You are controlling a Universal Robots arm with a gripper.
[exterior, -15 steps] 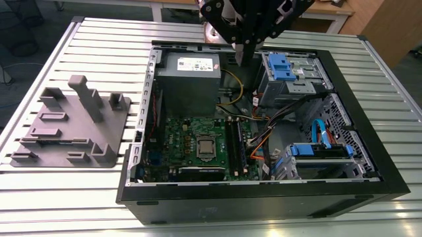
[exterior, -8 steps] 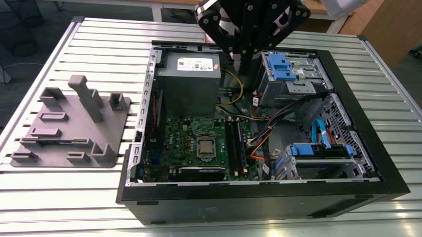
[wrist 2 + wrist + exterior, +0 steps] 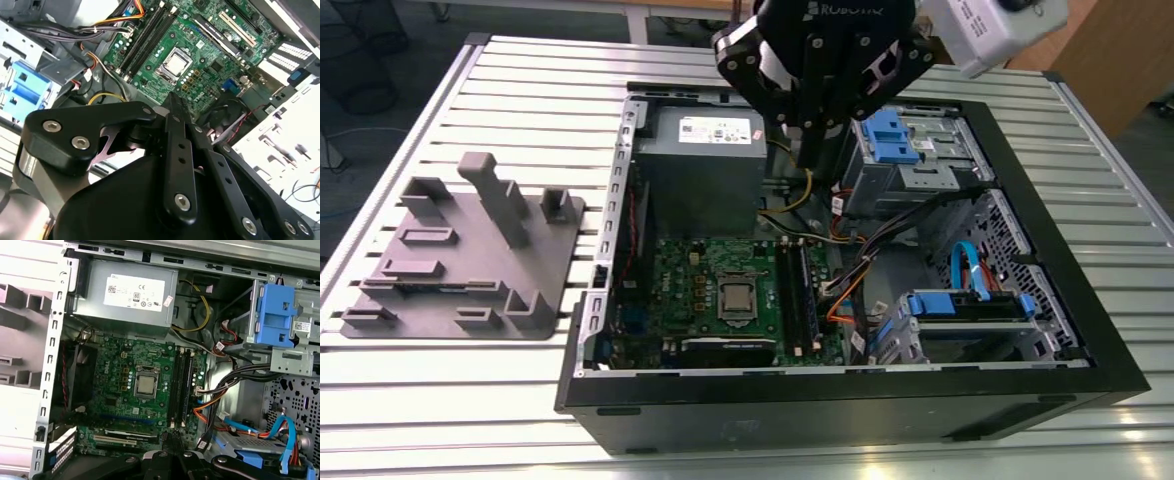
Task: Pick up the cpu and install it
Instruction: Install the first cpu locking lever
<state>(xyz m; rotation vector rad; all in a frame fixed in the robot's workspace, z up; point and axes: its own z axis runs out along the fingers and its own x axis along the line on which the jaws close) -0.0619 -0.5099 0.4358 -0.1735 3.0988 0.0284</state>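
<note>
Silvery-grey and square, the cpu (image 3: 736,298) sat seated in its socket on the green motherboard (image 3: 680,285), low and centre-left in the exterior view; it showed too in the first wrist view (image 3: 145,384) and the second wrist view (image 3: 175,63). Nothing lay on top of it, and open air stood between it and the gripper (image 3: 817,150), which hung well above at the top centre of the exterior view, over the power supply's edge. Its black fingers (image 3: 176,150) were pressed together with nothing between them.

The open computer case (image 3: 854,395) walled the board on all sides with a raised black rim. Long black memory sticks (image 3: 797,290) ran just beside the socket on the exterior view's right, and past them a tangle of black, orange and yellow cables (image 3: 854,270) crossed toward the blue drive brackets (image 3: 966,305). The grey power supply (image 3: 700,165) boxed in the board's upper edge. Outside the case, at the left of the exterior view, a grey plastic fixture block (image 3: 467,260) rested on the slatted metal table (image 3: 520,400), well apart from the board.
</note>
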